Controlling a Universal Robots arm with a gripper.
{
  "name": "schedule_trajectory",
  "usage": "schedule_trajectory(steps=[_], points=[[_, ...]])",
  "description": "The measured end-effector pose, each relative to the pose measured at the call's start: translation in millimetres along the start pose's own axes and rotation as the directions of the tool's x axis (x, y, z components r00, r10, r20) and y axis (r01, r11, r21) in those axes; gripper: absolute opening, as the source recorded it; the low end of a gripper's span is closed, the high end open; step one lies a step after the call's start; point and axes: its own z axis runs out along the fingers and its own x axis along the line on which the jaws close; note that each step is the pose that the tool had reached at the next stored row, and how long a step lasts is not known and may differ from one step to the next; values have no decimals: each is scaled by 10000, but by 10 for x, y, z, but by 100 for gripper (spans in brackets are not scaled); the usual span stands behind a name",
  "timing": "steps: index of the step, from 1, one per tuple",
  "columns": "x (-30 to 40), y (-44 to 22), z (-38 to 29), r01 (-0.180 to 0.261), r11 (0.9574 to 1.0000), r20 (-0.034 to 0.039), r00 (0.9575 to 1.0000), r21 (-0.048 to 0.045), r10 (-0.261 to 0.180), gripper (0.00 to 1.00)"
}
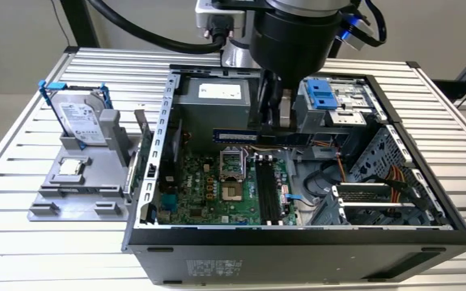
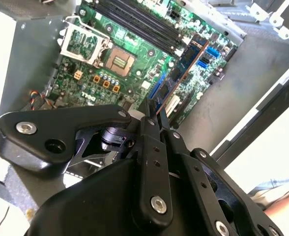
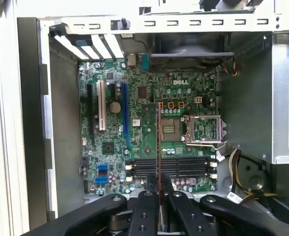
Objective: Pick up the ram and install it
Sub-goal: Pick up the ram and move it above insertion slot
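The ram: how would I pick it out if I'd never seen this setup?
Find the open computer case on the slatted table. Over its green motherboard, the gripper pinches the ram: a long, thin bluish strip, unlike the boxy silver hard drive outside the case.

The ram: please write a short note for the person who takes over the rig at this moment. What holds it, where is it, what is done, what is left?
Tool: shut on the ram.
Ram: held in the air inside the open computer case, above the motherboard, and turned crosswise to the memory slots.
Done: the ram is picked up and is over the board.
Left: the memory slots look empty; the ram is not yet seated in one.
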Motion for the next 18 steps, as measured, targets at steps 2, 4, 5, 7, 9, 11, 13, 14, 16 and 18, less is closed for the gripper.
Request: schedule_trajectory(steps=[2,4,5,7,9,11,13,14,16,18], points=[[-2,-37,0,-27,10000,0,10000,0,27,0],[-4,-69,-1,-91,10000,-1,10000,0,91,0],[-5,-82,-1,-137,9999,-1,9999,0,137,0],[-6,-108,-1,-226,9997,0,9997,0,226,0],[-8,-136,-1,-305,9995,1,9995,1,305,0],[-9,-165,-1,-382,9993,1,9993,1,382,0],[-12,-199,-1,-451,9990,2,9990,1,451,0],[-13,-214,-2,-482,9988,2,9988,1,482,0],[-15,-246,-2,-556,9985,2,9985,1,556,0],[-17,-278,-2,-624,9981,3,9981,1,624,0]])
